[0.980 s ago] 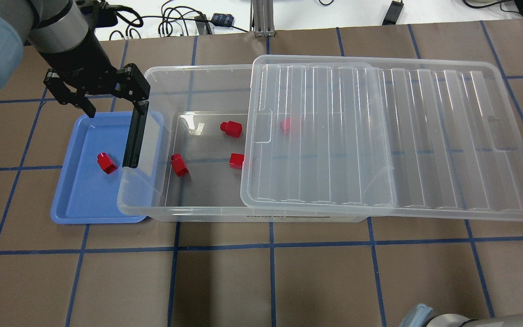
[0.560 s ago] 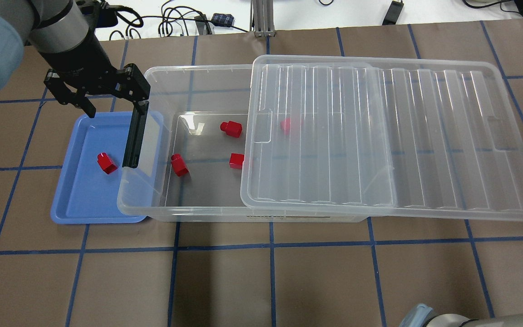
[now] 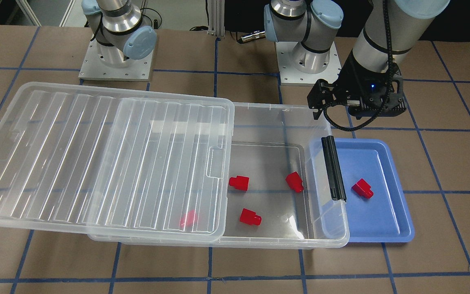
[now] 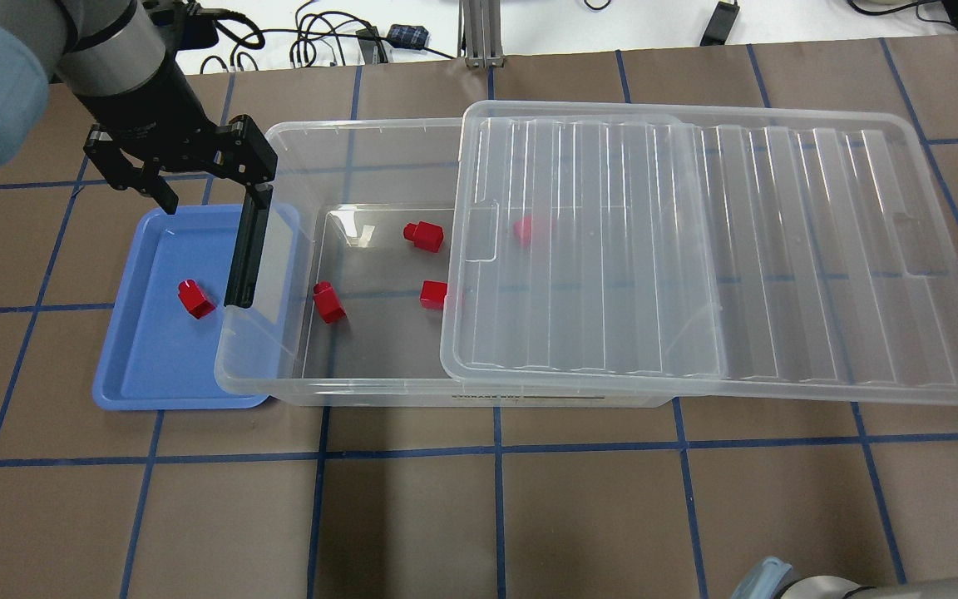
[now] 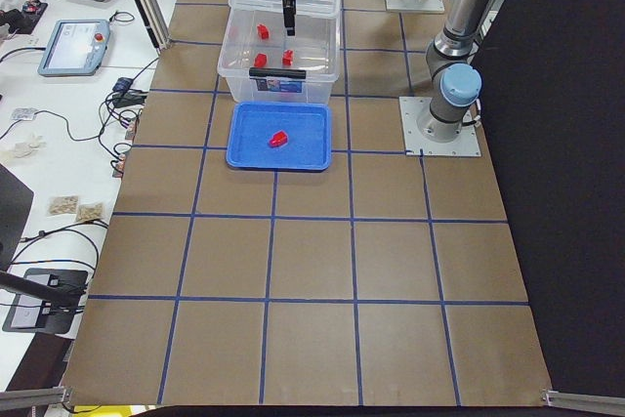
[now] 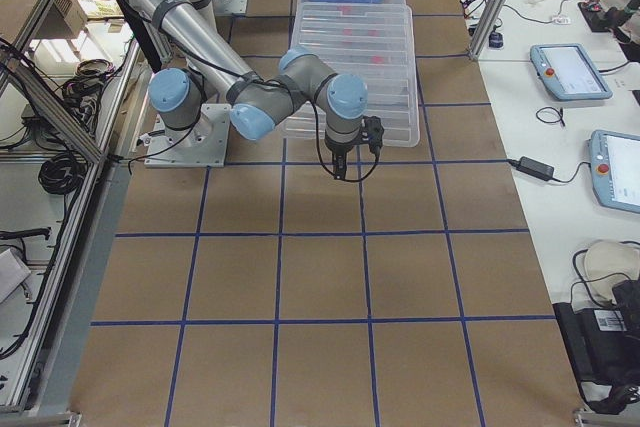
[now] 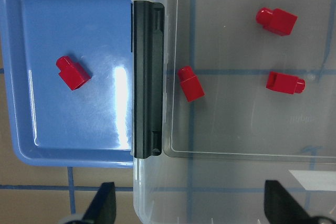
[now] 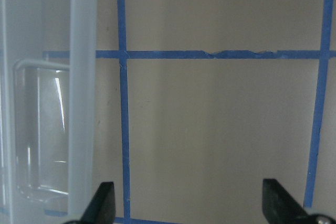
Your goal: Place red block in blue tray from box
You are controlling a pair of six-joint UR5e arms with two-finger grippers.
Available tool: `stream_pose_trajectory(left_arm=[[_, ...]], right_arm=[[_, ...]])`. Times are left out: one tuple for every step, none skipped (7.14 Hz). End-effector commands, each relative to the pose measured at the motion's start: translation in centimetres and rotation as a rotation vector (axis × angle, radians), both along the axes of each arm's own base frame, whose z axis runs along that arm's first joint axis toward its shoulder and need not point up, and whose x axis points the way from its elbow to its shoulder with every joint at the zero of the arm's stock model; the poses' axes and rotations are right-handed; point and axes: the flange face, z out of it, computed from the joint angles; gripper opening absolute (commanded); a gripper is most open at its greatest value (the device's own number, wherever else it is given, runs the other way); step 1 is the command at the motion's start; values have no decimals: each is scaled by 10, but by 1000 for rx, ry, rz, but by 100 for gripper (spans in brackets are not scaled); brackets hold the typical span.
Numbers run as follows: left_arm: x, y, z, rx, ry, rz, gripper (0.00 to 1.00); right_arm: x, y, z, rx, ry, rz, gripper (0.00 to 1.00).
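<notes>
One red block (image 4: pixel 195 299) lies in the blue tray (image 4: pixel 138 370), also seen in the left wrist view (image 7: pixel 73 72). Three more red blocks (image 4: pixel 423 236) (image 4: pixel 329 301) (image 4: pixel 434 294) lie in the uncovered end of the clear box (image 4: pixel 338 389). Another (image 4: pixel 525 229) shows faintly under the ribbed lid (image 4: pixel 778 249), which is slid to the right. My left gripper (image 4: pixel 209 187) is open and empty, above the tray's far edge and the box's black latch (image 4: pixel 246 254). My right gripper (image 8: pixel 190 205) is open and empty, beside the lid's right end.
The box's left end overlaps the tray's right side (image 3: pixel 333 228). The lid overhangs the box far to the right. Cables and gear lie beyond the table's far edge (image 4: pixel 346 37). Both arm bases (image 3: pixel 116 61) stand on the robot's side.
My left gripper has not moved. The blocks, tray, box and right gripper have not moved.
</notes>
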Motion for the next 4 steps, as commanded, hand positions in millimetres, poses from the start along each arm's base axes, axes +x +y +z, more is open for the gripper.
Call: stream_pose_trajectory(left_arm=[[0,0,0,0,-1,0,100],[0,0,0,0,-1,0,100],[0,0,1,-3,0,0,100],[5,0,5,-9,2,5,100]], right_arm=[[3,0,1,4,0,-18,100],[3,0,2,2,0,-19,100],[4,-1,2,2,-2,-19,100],[8,-2,2,2,-1,-13,100]])
